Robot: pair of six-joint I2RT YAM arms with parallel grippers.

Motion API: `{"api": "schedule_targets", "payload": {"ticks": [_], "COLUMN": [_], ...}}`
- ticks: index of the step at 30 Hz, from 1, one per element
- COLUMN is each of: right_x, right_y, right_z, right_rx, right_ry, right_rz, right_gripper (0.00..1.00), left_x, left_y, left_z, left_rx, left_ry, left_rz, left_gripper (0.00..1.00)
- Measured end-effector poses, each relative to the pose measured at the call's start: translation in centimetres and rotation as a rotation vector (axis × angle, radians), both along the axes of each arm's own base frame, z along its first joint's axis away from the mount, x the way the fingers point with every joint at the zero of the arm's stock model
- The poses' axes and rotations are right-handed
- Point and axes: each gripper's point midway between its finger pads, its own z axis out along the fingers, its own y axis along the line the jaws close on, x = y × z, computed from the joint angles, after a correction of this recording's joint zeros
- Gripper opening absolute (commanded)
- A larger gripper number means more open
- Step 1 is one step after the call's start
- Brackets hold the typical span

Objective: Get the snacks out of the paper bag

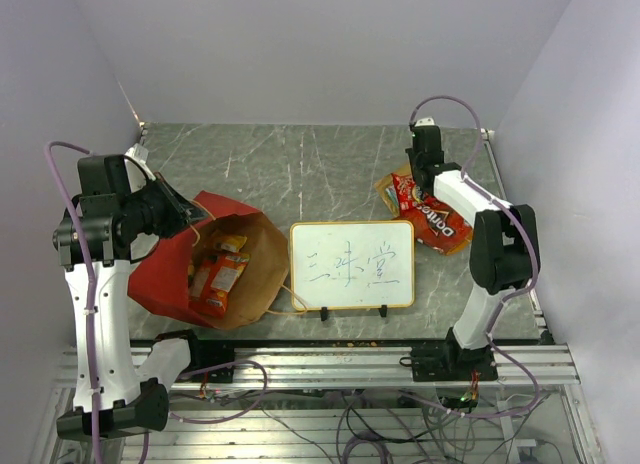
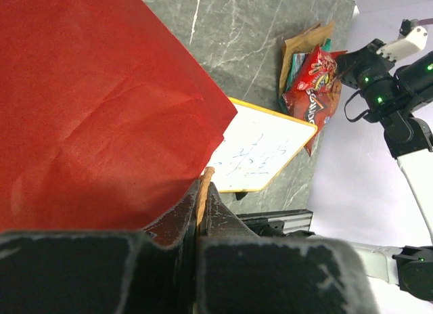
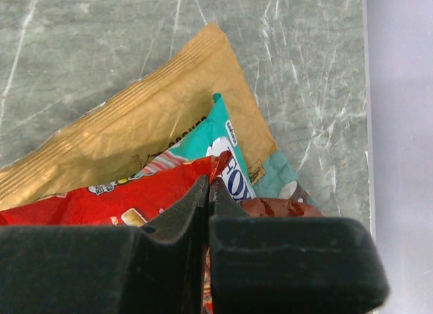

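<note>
Bench: grey stone-look slab [image 1: 300, 174], white-veined and matt.
Room: plain pale lilac walls [image 1: 300, 44] stood on three sides.
Paper bag [image 1: 165, 269]: lay near left, creased red outside, brown kraft inside, mouth gaping right.
Snacks: a crinkly orange packet [image 1: 218, 279] lay inside the bag. A red packet [image 3: 101, 202], teal packet [image 3: 223, 141] and tan packet [image 3: 149, 124] overlapped far right.
Left hand [image 2: 201, 212]: pinched tight on the paper bag's cord handle.
Right hand [image 3: 208, 199]: closed on the red packet's corner.

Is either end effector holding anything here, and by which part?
Both. The left end effector is shut on the paper bag at its cord handle. The right end effector pinches the red snack packet by its corner.
</note>
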Motion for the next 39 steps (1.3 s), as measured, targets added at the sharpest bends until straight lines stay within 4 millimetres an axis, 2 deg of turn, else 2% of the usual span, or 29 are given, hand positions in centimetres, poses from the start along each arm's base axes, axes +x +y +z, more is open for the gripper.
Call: {"api": "schedule_targets", "payload": {"ticks": [7,16,26,29,36,39], "right_x": [1.0,1.7,1.8,1.8,1.8,1.8], "right_y": [-0.6,-0.8,-1.9,-1.9,-1.8,-1.4], "right_z": [-2.5,-2.6,-2.0,-2.0,-1.7,-0.5], "right_rx": [-0.016,-0.029,-0.131,-0.135,-0.128,-0.101], "right_ry": [0.027,0.027,0.040,0.042,0.038,0.020], "right_rz": [-0.021,-0.034,-0.016,-0.011,-0.002,0.010], "right_gripper": [0.00,0.00,0.00,0.11,0.55,0.69], "left_x": [0.0,0.8,1.9,1.9,2.0,2.0], "left_y": [-0.1,-0.3,-0.1,-0.1,-0.2,-0.2], "left_z": [0.1,-0.5,-1.2,-1.2,-1.2,-1.1], "left_rx": [-0.004,-0.019,-0.020,-0.021,-0.024,-0.025], "left_ry": [-0.002,0.013,0.035,0.036,0.040,0.036], "left_rz": [-0.005,-0.019,-0.022,-0.023,-0.026,-0.026], "left_gripper": [0.07,0.07,0.07,0.07,0.07,0.07]}}
